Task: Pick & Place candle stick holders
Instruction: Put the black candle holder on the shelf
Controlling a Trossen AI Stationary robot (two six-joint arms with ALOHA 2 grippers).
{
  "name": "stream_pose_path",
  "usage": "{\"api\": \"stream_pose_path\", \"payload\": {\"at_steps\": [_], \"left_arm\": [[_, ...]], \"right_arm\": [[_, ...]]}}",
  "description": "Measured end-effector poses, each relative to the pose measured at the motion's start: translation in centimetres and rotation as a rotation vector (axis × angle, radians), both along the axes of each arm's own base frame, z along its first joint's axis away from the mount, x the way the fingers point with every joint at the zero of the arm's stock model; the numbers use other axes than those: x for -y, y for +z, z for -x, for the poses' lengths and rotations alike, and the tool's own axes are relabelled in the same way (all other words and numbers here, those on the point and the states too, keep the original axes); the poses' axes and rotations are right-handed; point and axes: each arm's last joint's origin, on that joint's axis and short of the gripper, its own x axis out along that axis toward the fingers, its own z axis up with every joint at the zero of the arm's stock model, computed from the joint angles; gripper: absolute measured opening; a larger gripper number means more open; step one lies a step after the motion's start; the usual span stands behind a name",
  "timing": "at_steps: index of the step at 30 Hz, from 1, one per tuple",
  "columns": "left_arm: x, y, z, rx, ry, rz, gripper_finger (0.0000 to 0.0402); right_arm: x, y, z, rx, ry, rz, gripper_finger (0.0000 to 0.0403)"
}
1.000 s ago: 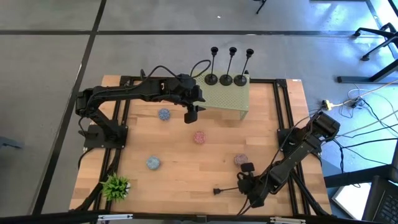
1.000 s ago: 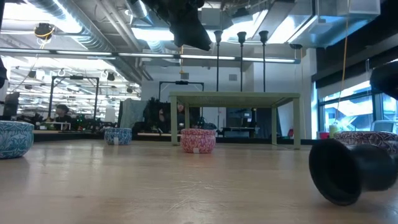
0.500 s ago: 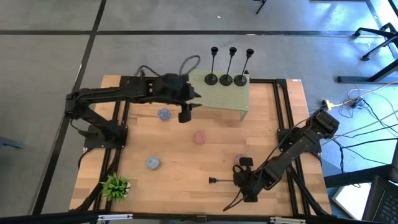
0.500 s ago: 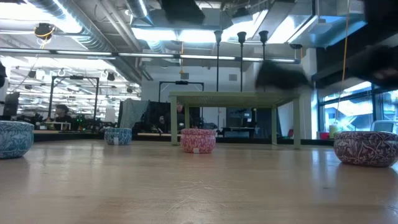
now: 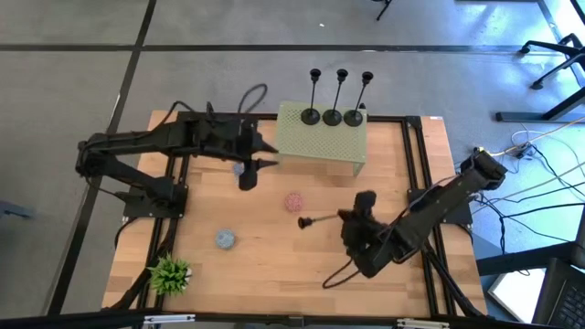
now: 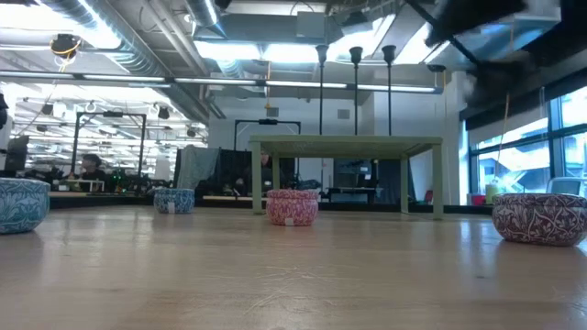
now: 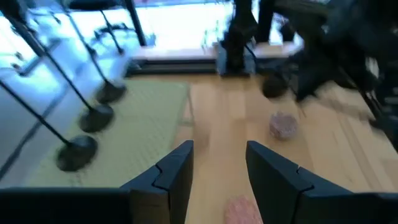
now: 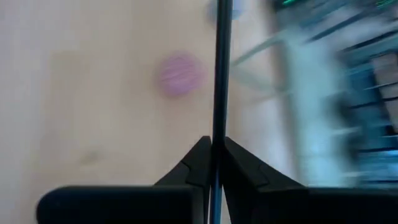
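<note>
Candle stick holder (image 8: 221,74) stem is sitting pinched betw. right gripper (image 8: 213,152) fingers, clenched on it. Left gripper (image 7: 217,168) fingers are standing apart, nothing betw. them.

My right claw (image 5: 343,219) is lifting the fourth candle holder (image 5: 322,220) off the bench (image 5: 265,247), where it was lying near the front edge a second ago; now it is riding clear of the wood, stem clamped between the fingers (image 8: 200,163), just beside the pink bowl (image 5: 293,201). My left claw (image 5: 247,179) is drawing back from the green stand (image 5: 322,146) toward the blue bowl (image 5: 239,168).
</note>
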Motion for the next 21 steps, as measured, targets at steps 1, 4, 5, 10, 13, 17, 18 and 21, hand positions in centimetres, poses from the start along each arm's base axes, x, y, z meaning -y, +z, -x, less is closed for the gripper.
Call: {"api": "stream_pose_path", "payload": {"at_steps": [1, 4, 5, 10, 13, 17, 18, 21], "left_arm": [[0.3, -0.4, 0.0, -0.022, -0.010, 0.002, 0.0143], [1.0, -1.4, -0.1, -0.075, -0.049, -0.020, 0.0143], [1.2, -2.0, -0.2, -0.097, -0.063, -0.045, 0.0143], [2.2, -4.3, -0.5, -0.156, -0.150, -0.165, 0.0143], [2.5, -5.0, -0.5, -0.172, -0.190, -0.244, 0.0143], [2.7, -4.0, 0.2, -0.131, -0.157, -0.337, 0.0143], [2.7, -3.6, 0.4, -0.108, -0.158, -0.343, 0.0143], [2.7, -2.5, 0.8, -0.002, -0.208, -0.318, 0.0143]], "right_arm": [[0.4, 0.5, 0.0, 0.035, -0.012, 0.048, 0.0034], [1.9, 2.0, 0.1, 0.113, -0.066, 0.126, 0.0034], [2.5, 2.5, 0.2, 0.143, -0.087, 0.133, 0.0034], [4.5, 6.0, 1.6, 0.260, -0.117, 0.143, 0.0034], [5.6, 8.6, 3.2, 0.341, -0.104, 0.118, 0.0034], [7.6, 11.5, 6.1, 0.470, -0.120, -0.014, 0.0034], [8.0, 11.9, 6.7, 0.496, -0.120, -0.058, 0.0034], [8.7, 11.9, 7.9, 0.529, -0.104, -0.149, 0.0034]]}}
